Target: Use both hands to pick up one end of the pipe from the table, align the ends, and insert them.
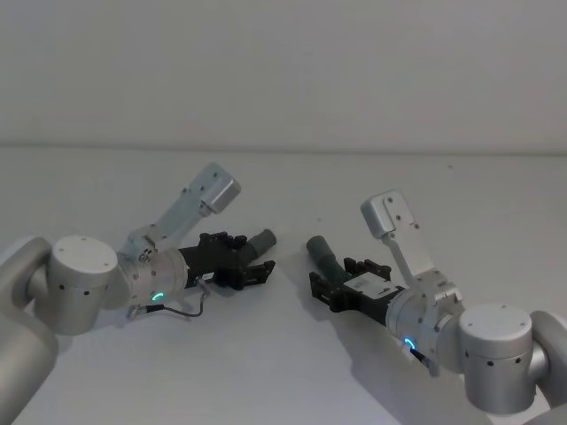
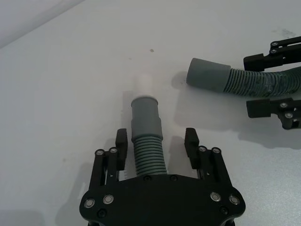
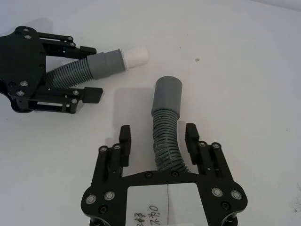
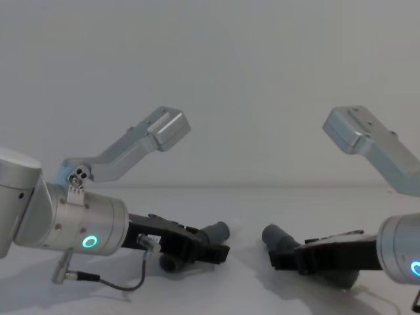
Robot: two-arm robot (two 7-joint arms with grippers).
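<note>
Presently, mid-worktop: left pincer, spread wide, straddles the white-tipped hose piece with a gap at each finger. Right pincer, likewise wide, straddles the plain-sleeved hose piece. Both pieces lie on the worktop, white tip and plain sleeve angled toward each other, apart.

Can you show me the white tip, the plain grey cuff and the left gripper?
white tip point(image 2: 142, 86): left wrist view, middle of its side.
plain grey cuff point(image 3: 168, 94): right wrist view, middle of the smooth sleeve.
left gripper point(image 2: 156, 137): left wrist view, midway between its fingertips.
</note>
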